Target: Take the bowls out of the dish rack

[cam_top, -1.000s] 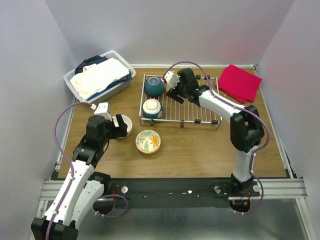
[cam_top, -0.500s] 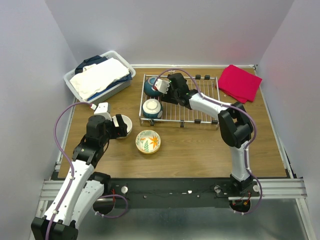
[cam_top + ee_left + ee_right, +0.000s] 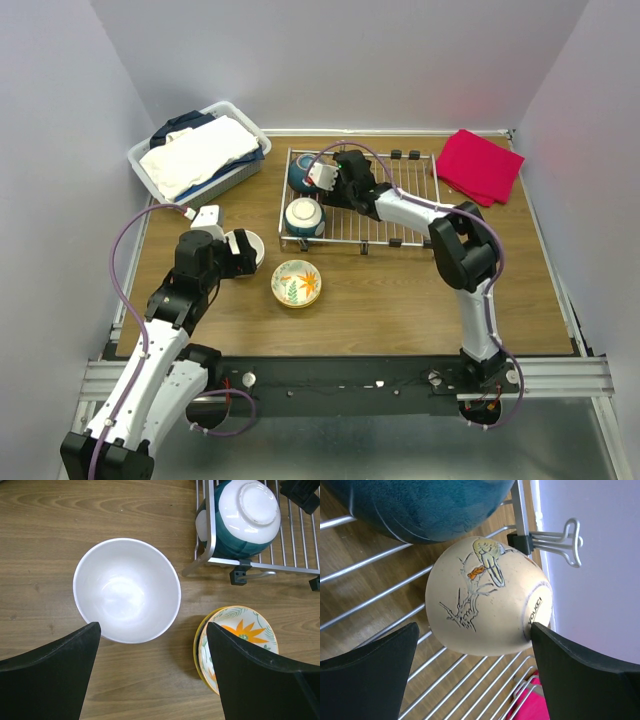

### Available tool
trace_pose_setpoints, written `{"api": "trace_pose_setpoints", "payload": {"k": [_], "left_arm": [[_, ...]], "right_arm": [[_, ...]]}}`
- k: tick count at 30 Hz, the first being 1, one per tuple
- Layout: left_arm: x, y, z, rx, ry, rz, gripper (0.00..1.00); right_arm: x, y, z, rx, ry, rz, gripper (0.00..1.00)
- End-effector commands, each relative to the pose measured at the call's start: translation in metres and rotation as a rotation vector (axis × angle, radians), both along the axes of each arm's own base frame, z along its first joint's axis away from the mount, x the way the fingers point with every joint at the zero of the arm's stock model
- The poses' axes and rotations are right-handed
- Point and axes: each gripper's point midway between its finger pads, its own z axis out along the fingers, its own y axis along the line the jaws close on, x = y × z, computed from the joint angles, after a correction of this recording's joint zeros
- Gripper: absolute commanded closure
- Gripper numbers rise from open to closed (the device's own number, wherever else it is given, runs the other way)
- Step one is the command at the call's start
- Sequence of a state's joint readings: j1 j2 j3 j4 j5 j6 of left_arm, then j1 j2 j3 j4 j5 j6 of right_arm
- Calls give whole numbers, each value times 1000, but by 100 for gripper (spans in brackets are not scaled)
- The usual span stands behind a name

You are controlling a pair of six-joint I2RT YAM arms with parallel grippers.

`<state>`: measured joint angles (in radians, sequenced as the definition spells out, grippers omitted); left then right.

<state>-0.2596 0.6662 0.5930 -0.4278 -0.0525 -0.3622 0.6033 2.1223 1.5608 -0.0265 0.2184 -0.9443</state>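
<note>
Two out on the worktop (image 3: 50, 520): white ceramic bowl (image 3: 126, 590) between your open left jaws, orange floral bowl (image 3: 235, 640) beside. Three sit in the silver wire dish rack (image 3: 375, 235), cream bird-painted bowl (image 3: 485, 600) between your open right jaws.

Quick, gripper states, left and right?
Left gripper: open, empty, over the white bowl.
Right gripper: open, empty, cream bowl straight ahead on the dish rack.

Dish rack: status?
Left end effector open above white bowl on table; right end effector open, straddling cream bowl on dish rack. Teal bowl and upturned teal-and-white bowl also racked. Teal bowl crowds the cream one.
</note>
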Motion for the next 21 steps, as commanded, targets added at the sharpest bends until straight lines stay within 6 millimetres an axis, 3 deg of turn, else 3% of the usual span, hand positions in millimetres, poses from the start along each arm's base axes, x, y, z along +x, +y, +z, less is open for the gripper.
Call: {"api": "trace_pose_setpoints", "payload": {"k": [1, 15, 18, 21], "left_arm": [[1, -1, 1, 9, -16, -5, 4], [0, -1, 5, 11, -33, -6, 5], [0, -1, 6, 10, -40, -6, 5], [0, 0, 7, 11, -46, -1, 4]], "right_arm": [[0, 5, -27, -22, 29, 19, 0], [5, -14, -66, -133, -38, -33, 0], [3, -14, -71, -151, -34, -34, 4], [4, -12, -63, -144, -46, -41, 15]]}}
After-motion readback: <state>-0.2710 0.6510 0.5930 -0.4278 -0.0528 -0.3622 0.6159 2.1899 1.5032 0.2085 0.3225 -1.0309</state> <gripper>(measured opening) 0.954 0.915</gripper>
